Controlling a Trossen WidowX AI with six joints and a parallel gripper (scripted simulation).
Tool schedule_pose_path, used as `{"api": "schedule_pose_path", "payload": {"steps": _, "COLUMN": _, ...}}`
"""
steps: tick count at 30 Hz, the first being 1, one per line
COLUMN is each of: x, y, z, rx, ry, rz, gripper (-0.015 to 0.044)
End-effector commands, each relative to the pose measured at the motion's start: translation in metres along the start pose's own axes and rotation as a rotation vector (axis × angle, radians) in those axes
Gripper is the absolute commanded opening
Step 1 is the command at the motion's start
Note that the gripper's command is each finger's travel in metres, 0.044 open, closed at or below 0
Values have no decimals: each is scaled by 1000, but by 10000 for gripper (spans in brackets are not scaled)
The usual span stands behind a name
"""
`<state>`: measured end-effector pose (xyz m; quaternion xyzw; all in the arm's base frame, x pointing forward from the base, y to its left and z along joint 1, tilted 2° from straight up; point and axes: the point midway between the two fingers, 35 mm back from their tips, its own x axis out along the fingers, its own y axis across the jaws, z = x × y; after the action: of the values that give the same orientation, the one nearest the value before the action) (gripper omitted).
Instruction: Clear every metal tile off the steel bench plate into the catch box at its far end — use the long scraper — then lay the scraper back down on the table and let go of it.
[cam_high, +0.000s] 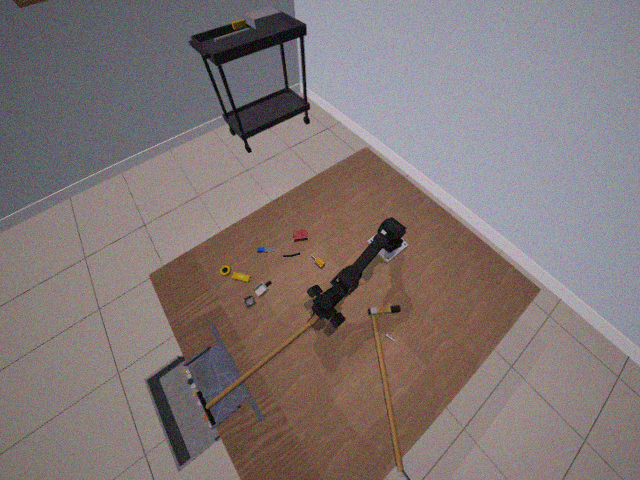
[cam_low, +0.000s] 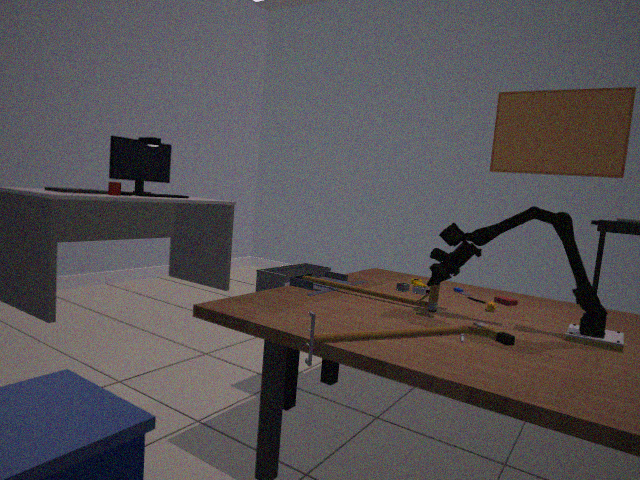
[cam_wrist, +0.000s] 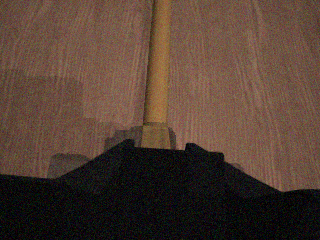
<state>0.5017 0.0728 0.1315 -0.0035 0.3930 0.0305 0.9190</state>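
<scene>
My gripper (cam_high: 321, 313) (cam_low: 432, 284) (cam_wrist: 159, 149) is shut on the grip block of the long scraper, low over the table. The scraper's wooden handle (cam_high: 268, 356) (cam_low: 361, 290) (cam_wrist: 159, 75) reaches out to its black blade (cam_high: 205, 408) at the far edge of the steel bench plate (cam_high: 222, 379). Several small tiles (cam_high: 190, 381), white, dark and orange, line that edge beside and beyond the blade; I cannot tell which lie on the plate and which in the box. The catch box (cam_high: 168, 415) (cam_low: 273, 280) adjoins the plate's far end.
A second long-handled tool (cam_high: 383, 372) (cam_low: 392, 334) lies to one side, its metal end past the table edge. A white piece (cam_high: 390, 337) lies near it. On the other side are a yellow block (cam_high: 240, 276), a tape roll (cam_high: 224, 270), a red block (cam_high: 300, 235) and small tools.
</scene>
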Motion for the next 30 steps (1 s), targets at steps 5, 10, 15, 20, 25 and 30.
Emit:
{"api": "schedule_pose_path", "payload": {"steps": 5, "x": -12, "y": 1, "z": -6, "rx": 0, "ry": -3, "rz": 0, "gripper": 0}}
{"api": "schedule_pose_path", "payload": {"steps": 10, "x": -17, "y": 2, "z": -9, "rx": 0, "ry": -3, "rz": 0, "gripper": 0}}
{"api": "schedule_pose_path", "payload": {"steps": 15, "x": -23, "y": 3, "z": -13, "rx": 0, "ry": -3, "rz": 0, "gripper": 0}}
{"api": "schedule_pose_path", "payload": {"steps": 20, "x": -28, "y": 3, "z": -17, "rx": 0, "ry": -3, "rz": 0, "gripper": 0}}
{"api": "schedule_pose_path", "payload": {"steps": 25, "x": -34, "y": 4, "z": -21, "rx": 0, "ry": -2, "rz": 0, "gripper": 0}}
{"api": "schedule_pose_path", "payload": {"steps": 30, "x": -39, "y": 5, "z": -25, "rx": 0, "ry": -2, "rz": 0, "gripper": 0}}
